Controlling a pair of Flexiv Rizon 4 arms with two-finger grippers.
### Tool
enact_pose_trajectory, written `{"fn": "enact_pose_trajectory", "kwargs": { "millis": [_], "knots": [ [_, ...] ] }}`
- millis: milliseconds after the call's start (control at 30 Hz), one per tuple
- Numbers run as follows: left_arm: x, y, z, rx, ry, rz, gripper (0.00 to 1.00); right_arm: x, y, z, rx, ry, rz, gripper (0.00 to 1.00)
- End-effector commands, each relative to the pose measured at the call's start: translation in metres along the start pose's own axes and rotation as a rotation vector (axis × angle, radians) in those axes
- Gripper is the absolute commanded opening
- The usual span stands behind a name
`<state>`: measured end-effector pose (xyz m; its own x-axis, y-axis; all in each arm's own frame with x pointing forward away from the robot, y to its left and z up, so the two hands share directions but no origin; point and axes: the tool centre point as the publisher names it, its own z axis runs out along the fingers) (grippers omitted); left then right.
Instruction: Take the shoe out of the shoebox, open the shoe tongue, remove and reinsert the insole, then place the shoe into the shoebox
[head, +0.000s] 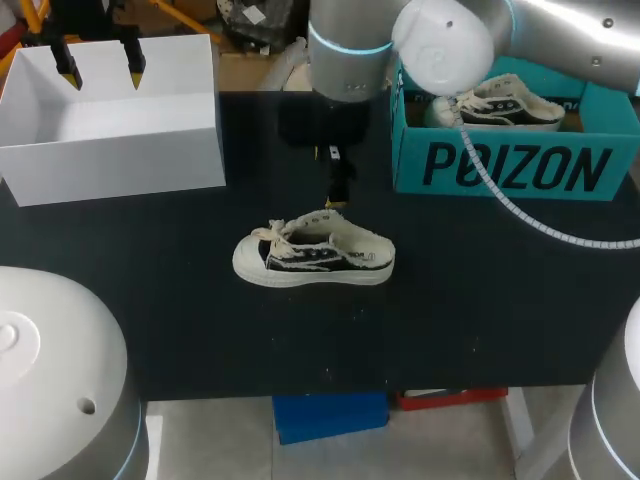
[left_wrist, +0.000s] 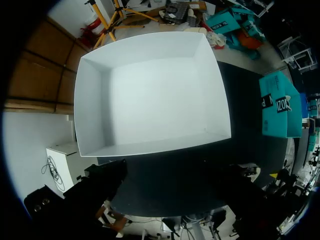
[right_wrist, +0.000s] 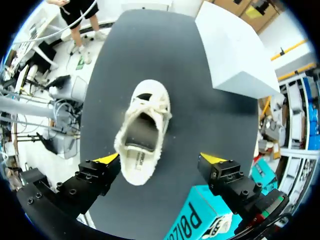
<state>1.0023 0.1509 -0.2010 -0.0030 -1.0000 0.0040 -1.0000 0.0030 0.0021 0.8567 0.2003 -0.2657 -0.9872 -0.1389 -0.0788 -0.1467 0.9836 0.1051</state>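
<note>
- Right fingers (right_wrist: 102, 165) hang spread wide with nothing in them, just over the heel end of the shoe (right_wrist: 142, 132). It sits upright on its sole in the middle of the bench (head: 450, 300), out of any box.
- Left fingers (head: 66, 62) are released too, parked over the empty white box (head: 110, 160), well apart from the shoe. Nothing's pinning it down, so I'd bet a tug on the tongue just drags the whole shoe across the bench.
- Laces look loose and floppy over the tongue, so a finger could snag one instead.
- Soft frayed collar could fold under a pinch and trap the insole.
- Teal box (head: 500, 165) already holds another shoe (head: 505, 100), so dropping this one in there could get crowded.
</note>
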Motion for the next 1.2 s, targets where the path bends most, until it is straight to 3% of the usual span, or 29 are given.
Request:
{"fn": "enact_pose_trajectory", "kwargs": {
  "millis": [33,167,1200],
  "knots": [
    [0.001,0.001,-0.001,-0.001,-0.002,-0.002,1.0,0.021,-0.053,-0.027,-0.266,-0.033,-0.012,1.0],
    [0.001,0.001,-0.001,-0.001,-0.002,-0.002,1.0,0.036,-0.076,-0.032,-0.35,-0.01,-0.046,1.0],
    [0.001,0.001,-0.001,-0.001,-0.002,-0.002,1.0,0.036,-0.076,-0.032,-0.35,-0.01,-0.046,1.0]
  ]
}}
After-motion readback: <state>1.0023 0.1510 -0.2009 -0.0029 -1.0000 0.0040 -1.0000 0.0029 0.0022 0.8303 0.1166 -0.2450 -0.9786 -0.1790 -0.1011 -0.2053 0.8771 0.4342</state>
